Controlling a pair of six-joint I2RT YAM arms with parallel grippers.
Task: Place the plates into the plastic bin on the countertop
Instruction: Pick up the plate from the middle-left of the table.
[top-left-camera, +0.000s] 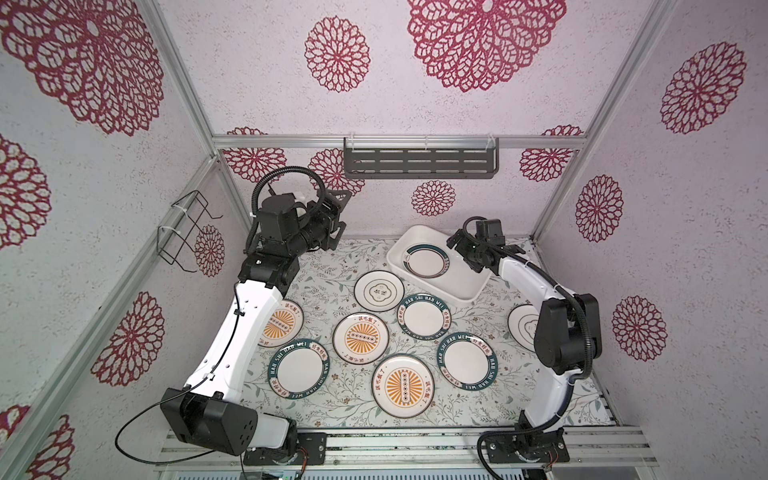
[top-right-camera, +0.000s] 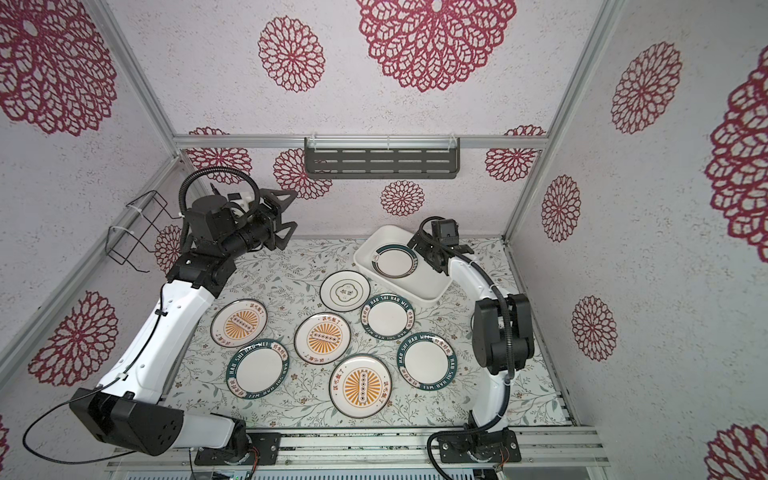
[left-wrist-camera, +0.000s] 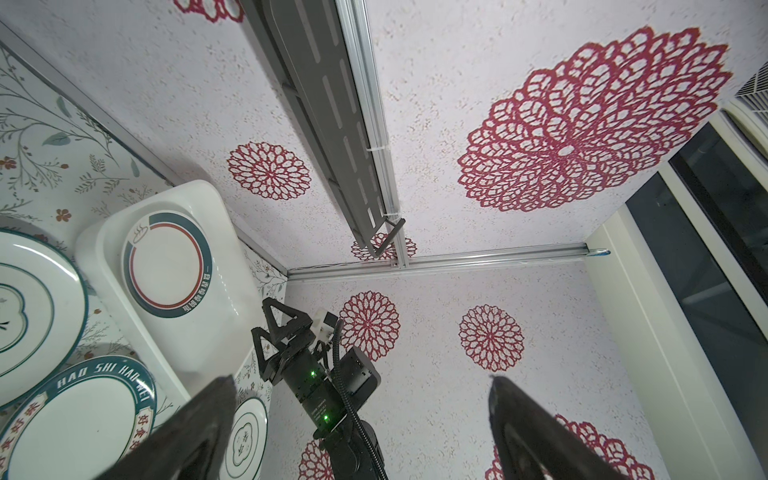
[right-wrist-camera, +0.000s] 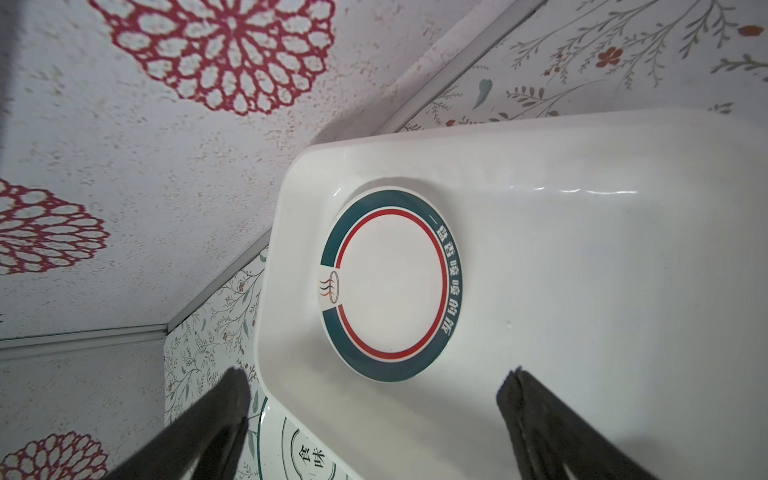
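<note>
**Scene layout.** The surface (top-left-camera: 340, 257), printed with leafy vines, carries every item of the task. The plastic bin (top-left-camera: 455, 280) sits at the back right of the surface, angled to the rear wall.

**Plates.** 1 plate (right-wrist-camera: 388, 286), with a teal and red ring, lies flat on the bin floor at the end nearer the back wall. The other half of the floor is bare. 8 plates lie flat on the surface in front of the bin, none stacked. The clover plate (top-left-camera: 379, 291) lies just beside the bin's near rim. The lettered plate (top-left-camera: 423, 318) comes next. A plate (top-left-camera: 521, 326) at the right is half hidden by the right arm, and it appears to be a 2nd clover type.

**End effectors.** The right end effector (right-wrist-camera: 375, 376) hovers over the bin, jaws spread wide and empty. The left end effector (top-left-camera: 343, 214) is raised at the back left and points across the workspace, jaws also wide and empty.

**Step in hand.** Judged from this layout, 1 placement is complete and 8 are outstanding. The cycle stands between a release and the next pick.

**Next move.** Either arm must descend to a plate's rim. The plates lie flat, so 1 finger probably has to get under the edge. The clover plate beside the bin is the shortest carry.
</note>
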